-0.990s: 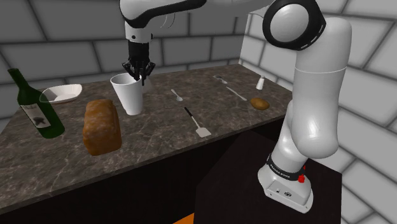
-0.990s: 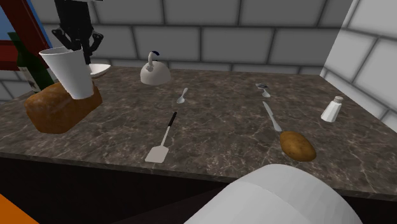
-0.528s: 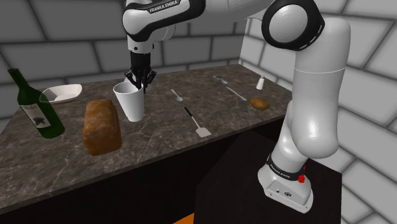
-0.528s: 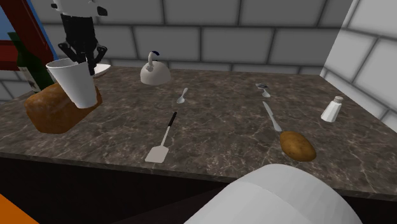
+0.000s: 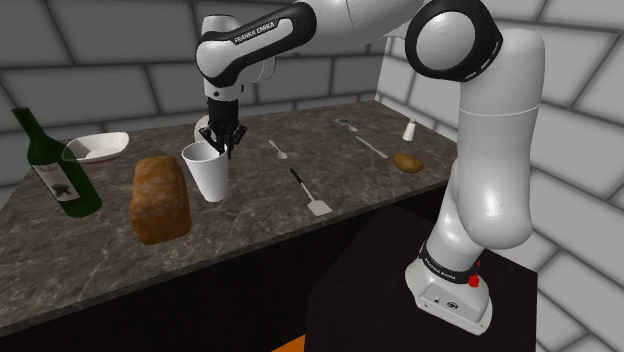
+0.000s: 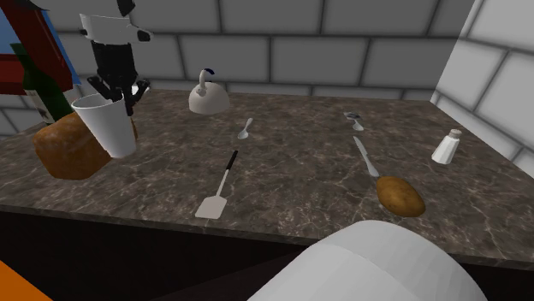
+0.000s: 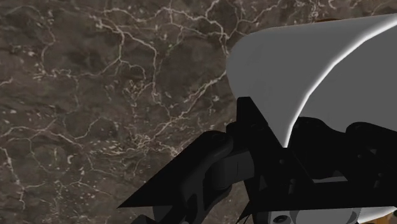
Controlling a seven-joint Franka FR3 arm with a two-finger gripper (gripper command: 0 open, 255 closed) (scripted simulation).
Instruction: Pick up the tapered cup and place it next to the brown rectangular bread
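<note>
Cup (image 5: 207, 174) beside bread (image 5: 160, 197), clear of counter (image 5: 255, 203) edge.

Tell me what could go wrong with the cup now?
1. The end effector pinches the white cup only at one spot on its rim, so it might slip or swing.
2. The cup narrows toward its base, so it may tip over if let go while tilted.
3. The brown bread loaf is close beside it; a sideways nudge could bump it.
</note>
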